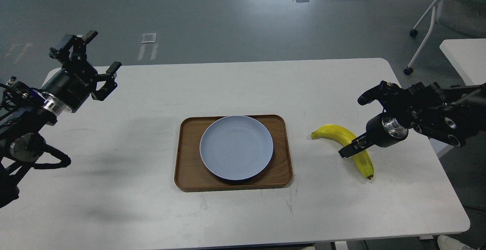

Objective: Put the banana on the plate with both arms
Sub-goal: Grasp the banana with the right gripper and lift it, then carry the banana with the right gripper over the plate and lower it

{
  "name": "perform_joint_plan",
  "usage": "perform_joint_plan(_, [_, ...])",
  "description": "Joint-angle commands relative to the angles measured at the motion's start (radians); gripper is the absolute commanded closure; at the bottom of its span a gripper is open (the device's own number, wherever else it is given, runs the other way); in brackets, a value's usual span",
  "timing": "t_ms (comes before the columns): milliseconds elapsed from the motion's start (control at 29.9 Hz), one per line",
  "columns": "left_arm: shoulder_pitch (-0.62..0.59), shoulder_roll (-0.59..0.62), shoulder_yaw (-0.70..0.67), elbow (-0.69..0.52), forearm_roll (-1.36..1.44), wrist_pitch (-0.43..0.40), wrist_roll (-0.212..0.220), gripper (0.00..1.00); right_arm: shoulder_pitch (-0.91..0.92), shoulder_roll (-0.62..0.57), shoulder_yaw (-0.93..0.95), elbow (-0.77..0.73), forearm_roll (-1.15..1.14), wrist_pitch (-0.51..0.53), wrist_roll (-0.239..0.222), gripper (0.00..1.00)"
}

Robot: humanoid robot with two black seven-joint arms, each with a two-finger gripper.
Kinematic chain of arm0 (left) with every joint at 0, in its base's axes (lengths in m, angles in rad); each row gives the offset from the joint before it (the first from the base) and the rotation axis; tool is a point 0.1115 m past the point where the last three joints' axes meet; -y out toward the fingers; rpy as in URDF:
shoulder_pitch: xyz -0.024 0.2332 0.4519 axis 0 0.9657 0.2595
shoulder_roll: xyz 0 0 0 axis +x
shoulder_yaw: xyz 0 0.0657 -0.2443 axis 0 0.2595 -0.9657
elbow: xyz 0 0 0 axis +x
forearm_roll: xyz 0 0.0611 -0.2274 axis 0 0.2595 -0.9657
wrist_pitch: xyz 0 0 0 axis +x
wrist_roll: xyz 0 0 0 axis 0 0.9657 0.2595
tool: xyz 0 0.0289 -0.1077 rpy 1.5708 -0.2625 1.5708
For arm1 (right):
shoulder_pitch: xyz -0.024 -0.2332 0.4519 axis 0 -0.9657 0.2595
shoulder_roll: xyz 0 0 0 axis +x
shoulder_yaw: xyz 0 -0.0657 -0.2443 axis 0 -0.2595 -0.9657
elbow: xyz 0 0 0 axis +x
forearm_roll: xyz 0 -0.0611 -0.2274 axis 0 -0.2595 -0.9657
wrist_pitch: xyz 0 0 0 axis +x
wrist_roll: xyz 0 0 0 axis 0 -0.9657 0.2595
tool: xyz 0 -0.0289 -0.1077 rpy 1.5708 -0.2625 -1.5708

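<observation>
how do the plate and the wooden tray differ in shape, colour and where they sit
The plate is round; the tray is rectangular with rounded corners. The plate is matte pale blue-grey; the tray is brown wood. The plate is smaller and sits inside the tray, while the tray rests directly on the white table. Both are shallow with a low rim, and neither holds anything else: the banana lies on the table to their right.

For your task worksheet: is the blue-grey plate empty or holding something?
Empty. The plate shows bare surface, resting on the wooden tray; the banana lies on the table.
</observation>
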State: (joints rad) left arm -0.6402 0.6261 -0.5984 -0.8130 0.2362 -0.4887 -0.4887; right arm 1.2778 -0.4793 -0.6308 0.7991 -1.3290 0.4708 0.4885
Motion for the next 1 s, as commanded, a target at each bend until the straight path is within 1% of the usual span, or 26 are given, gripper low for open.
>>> perform_joint_plan(0, [-0.001, 0.001, 0.000, 0.000, 0.000, 0.000, 0.000, 0.02, 0.024, -0.022, -0.001, 0.011, 0.001, 0.002, 0.000, 0.88])
perform_joint_plan(134, [-0.001, 0.003, -0.001, 0.000, 0.000, 0.000, 0.000, 0.02, 0.080, -0.061, -0.001, 0.054, 0.001, 0.003, 0.000, 0.91])
perform_joint_plan(267, [-0.006, 0.006, -0.006, 0.000, 0.000, 0.000, 0.000, 0.02, 0.162, -0.093, 0.002, 0.095, 0.004, 0.003, 0.000, 0.91])
perform_joint_plan(435, [-0.009, 0.015, -0.006, -0.002, 0.000, 0.000, 0.000, 0.02, 0.276, -0.072, 0.010, 0.129, 0.014, 0.008, 0.000, 0.91])
perform_joint_plan(502, [-0.010, 0.015, -0.006, -0.003, 0.000, 0.000, 0.000, 0.02, 0.294, -0.041, 0.010, 0.131, 0.023, 0.011, 0.000, 0.91])
perform_joint_plan(669, [-0.010, 0.024, -0.006, -0.003, 0.000, 0.000, 0.000, 0.02, 0.313, 0.129, -0.001, 0.109, 0.181, 0.018, 0.000, 0.90])
perform_joint_plan(836, [-0.009, 0.030, -0.006, -0.003, 0.000, 0.000, 0.000, 0.02, 0.291, 0.296, -0.029, 0.023, 0.233, 0.018, 0.000, 0.90])
perform_joint_plan(970, [-0.009, 0.030, -0.008, -0.003, 0.000, 0.000, 0.000, 0.02, 0.259, 0.372, -0.050, 0.000, 0.327, 0.018, 0.000, 0.90])
